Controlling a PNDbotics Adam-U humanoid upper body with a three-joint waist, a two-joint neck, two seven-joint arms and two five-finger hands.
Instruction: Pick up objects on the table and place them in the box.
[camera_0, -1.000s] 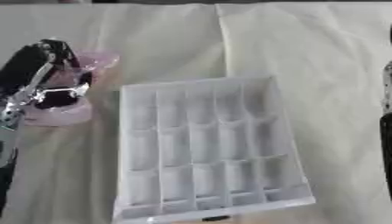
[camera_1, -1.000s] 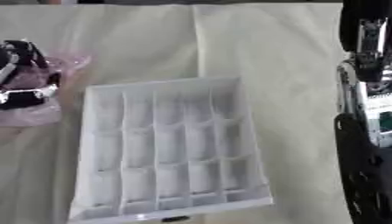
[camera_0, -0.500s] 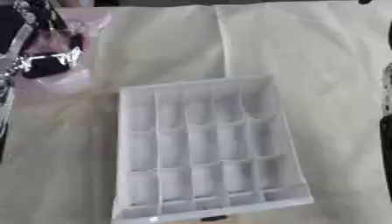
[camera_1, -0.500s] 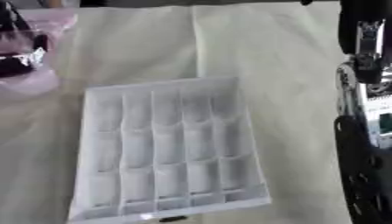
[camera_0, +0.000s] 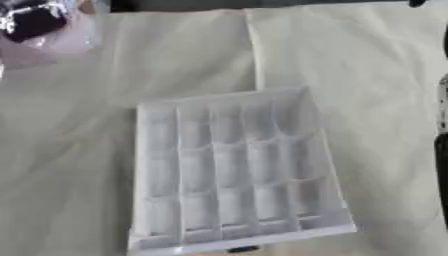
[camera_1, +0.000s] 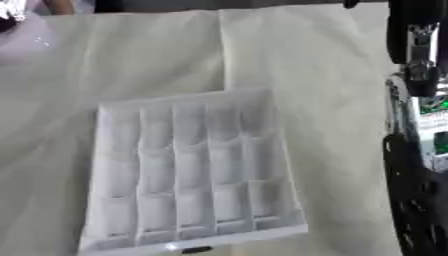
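One pale cream cloth (camera_0: 367, 75), creased and with a straight fold line running down from the far edge, covered the whole counter (camera_0: 52, 165) and was the largest thing in sight. On it, slightly askew and near the middle, lay the white plastic box (camera_0: 236, 170), a shallow tray divided by ribs into rows of small compartments; every compartment that could be made out looked bare, and a small dark tab showed at its near edge. Along the right side of the right eye view stood the robot's right arm (camera_1: 420, 165), black and silver with a glimpse of green electronics, upright and well apart from the box; its robot hand was out of both views. At the far left corner the left robot hand (camera_0: 33, 19) appeared as a blurred mass of black and silver, raised well away from the box and set against a pale pink translucent object (camera_0: 54, 44). Whether its fingers were clenched around that pink object or merely in front of it could not be told through the blur.
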